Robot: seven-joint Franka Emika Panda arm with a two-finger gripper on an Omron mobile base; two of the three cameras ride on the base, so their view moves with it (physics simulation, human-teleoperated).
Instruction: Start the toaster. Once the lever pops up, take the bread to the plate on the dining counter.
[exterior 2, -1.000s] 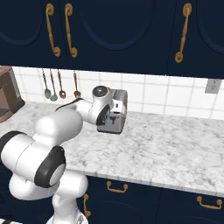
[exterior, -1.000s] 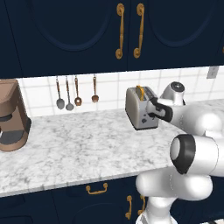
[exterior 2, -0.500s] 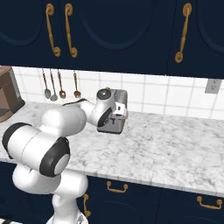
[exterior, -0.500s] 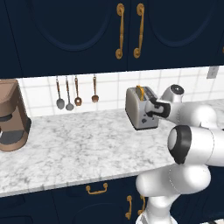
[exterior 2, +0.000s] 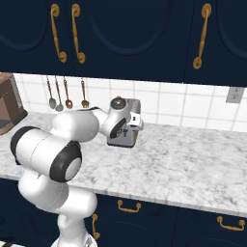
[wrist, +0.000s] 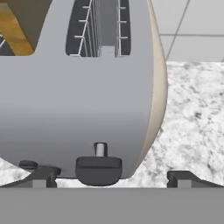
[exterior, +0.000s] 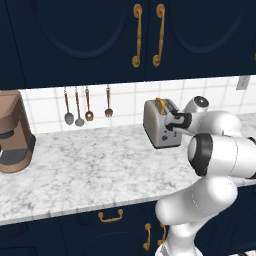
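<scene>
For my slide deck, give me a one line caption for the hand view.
Open tool poised over the toaster, its black lever between the fingertips, bread in one slot.

You have a brown coffee machine (exterior: 15, 132) at the table's (exterior: 90, 170) left, utensils (exterior: 86, 106) hanging on the tiled wall (exterior 2: 193, 103).

Glossy white rounded arm (exterior: 220, 150) (black joint bands).

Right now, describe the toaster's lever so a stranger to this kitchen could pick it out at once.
Find the marble worktop under the navy cabinets; on it, near the tiled wall, stands the grey-silver toaster with bread poking from one slot. On its narrow end face, the lever is a flat black tab on a short stem. Unlike the round dark knobs on that face, it is wide and flat.
</scene>
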